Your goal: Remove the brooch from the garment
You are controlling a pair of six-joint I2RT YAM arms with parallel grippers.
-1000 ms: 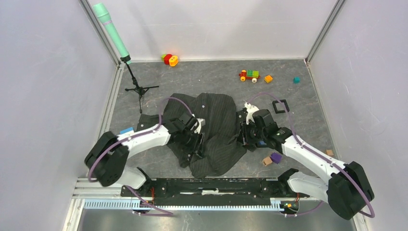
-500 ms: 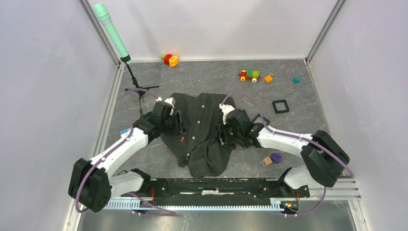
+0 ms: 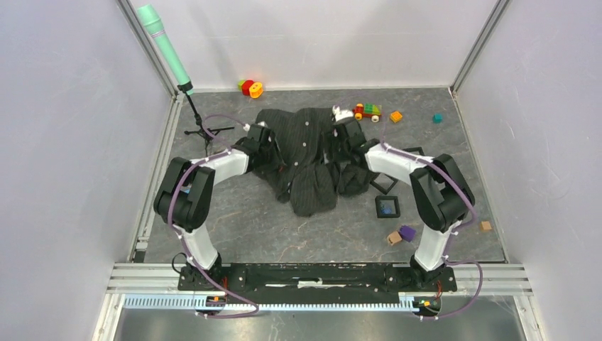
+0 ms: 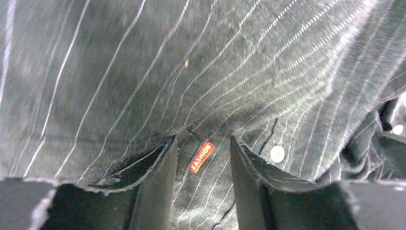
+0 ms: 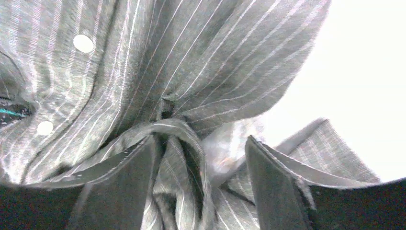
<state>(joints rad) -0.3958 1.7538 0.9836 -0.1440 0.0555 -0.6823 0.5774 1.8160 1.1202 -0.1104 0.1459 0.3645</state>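
Note:
The garment [image 3: 307,186], a dark pinstriped shirt, lies bunched at the middle back of the table. My left gripper [image 3: 272,151] rests on its left side. In the left wrist view the left gripper [image 4: 203,140] is open on flat cloth [image 4: 191,72], with the red tag [image 4: 201,157] between its fingers and a white button [image 4: 277,153] beside them. My right gripper [image 3: 341,142] is on the shirt's right side. In the right wrist view the right gripper [image 5: 201,140] is open around a loose fold [image 5: 191,57]. I cannot make out the brooch; a bluish patch shows inside the nearer black frame [image 3: 387,207].
A second black frame [image 3: 387,183] lies by the shirt's right edge. A toy train [image 3: 368,111], an orange block [image 3: 395,116] and a teal cube [image 3: 438,118] sit at the back right. A teal microphone on a tripod [image 3: 206,131] stands back left. A purple block [image 3: 407,232] lies near right.
Both arms have swung from the near side toward the back, dragging the shirt with them. The right jaws have widened. Two black frames are now uncovered.

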